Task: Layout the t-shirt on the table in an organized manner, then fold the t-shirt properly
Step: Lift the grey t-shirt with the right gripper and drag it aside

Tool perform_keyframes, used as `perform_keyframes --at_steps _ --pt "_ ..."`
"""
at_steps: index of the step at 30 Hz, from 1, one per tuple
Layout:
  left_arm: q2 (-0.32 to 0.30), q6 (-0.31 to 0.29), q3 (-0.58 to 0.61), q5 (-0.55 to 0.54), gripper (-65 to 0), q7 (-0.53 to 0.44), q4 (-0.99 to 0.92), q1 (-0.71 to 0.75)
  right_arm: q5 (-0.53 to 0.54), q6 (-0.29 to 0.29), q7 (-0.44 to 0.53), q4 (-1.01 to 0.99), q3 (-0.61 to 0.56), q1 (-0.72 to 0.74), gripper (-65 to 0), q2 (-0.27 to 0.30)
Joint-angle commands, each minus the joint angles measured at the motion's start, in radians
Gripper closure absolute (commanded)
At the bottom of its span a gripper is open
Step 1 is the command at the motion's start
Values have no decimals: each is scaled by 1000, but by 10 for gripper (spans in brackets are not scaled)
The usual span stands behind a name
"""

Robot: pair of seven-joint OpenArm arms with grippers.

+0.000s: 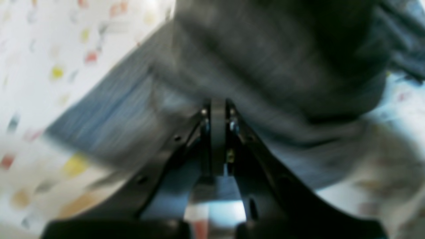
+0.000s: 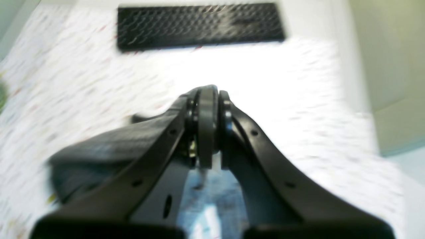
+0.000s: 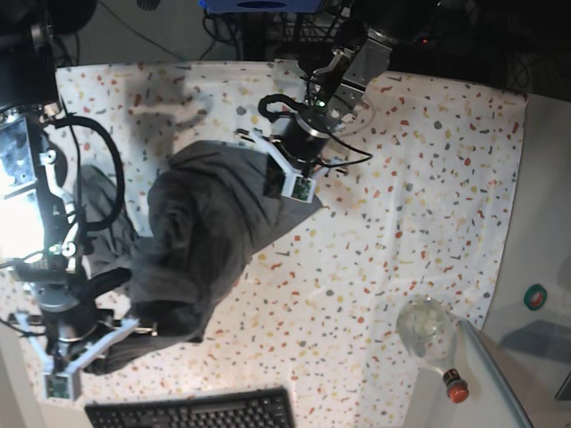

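Cloth is pinched in both claws. In the base view the t-shirt [image 3: 201, 236] is a bunched grey heap left of centre on the speckled table [image 3: 428, 178], stretched as a rumpled band between the two arms, with no sleeve or hem laid out flat.

The left gripper [image 3: 284, 175], at the far end of the heap, has its jaws shut tight on a fold of grey knit; the left wrist view shows the fabric [image 1: 265, 66] running straight into the closed fingertips [image 1: 217, 109]. The right gripper [image 3: 70, 349], at the near left corner, is likewise closed to a sliver with a thin dark layer trapped between its pads [image 2: 206, 126], and more shirt hangs off to the left below it. That picture is blurred, so I cannot tell how many layers are caught.

Risks, as I judge them: either pinch may hold several layers instead of a single edge, so lifting or pulling apart would leave the shirt twisted, not spread. A thin, shallow bite could also slip under tension. The keyboard [image 3: 192, 412] lies just near of the right claw, and the bottle [image 3: 431, 339] stands at the near right; a wide swing of cloth could drag over either.
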Motion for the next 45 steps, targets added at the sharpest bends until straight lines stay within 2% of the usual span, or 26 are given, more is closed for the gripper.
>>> perform_keyframes --at_steps 1,3,6,7,11,15,19,25,29,31,35,38,41,45 --pt "-6 48 -35 -4 0 -26 1 -38 -14 -7 30 -9 23 24 0 20" --pt "-6 114 -70 -4 0 -26 -25 -95 -14 -7 34 -55 51 35 0 43" --pt "-7 130 -75 -2 0 -14 -31 -164 -14 1 94 -138 77 38 0 87" --pt "-7 130 -78 -2 0 12 -25 -181 -14 22 123 -167 78 38 0 101" --pt "-6 133 -88 -11 0 101 36 -216 -14 191 255 -328 80 53 0 124" --pt "-7 133 -88 -11 0 113 124 -205 -15 282 344 -524 75 142 0 124" --pt "-7 133 -88 -13 0 113 222 -150 -15 286 355 -673 69 259 0 124" --pt "-7 133 -88 -7 0 113 240 -112 -15 288 353 -573 69 217 0 124" --pt "-55 135 -91 -14 0 113 254 -92 -15 288 353 -563 68 227 0 119" --pt "-73 135 -137 -14 0 113 280 -67 -15 288 356 -609 51 267 0 104" --pt "-75 135 -300 -14 0 115 334 6 -15 289 361 -776 -72 420 0 93" --pt "-81 135 -384 -14 0 115 374 49 -15 289 356 -790 -150 544 0 95" --pt "-108 135 -426 -14 0 115 397 94 -17 289 317 -669 -161 613 0 161" --pt "-141 135 -444 -14 0 115 392 118 -15 289 152 -371 -107 592 0 236"
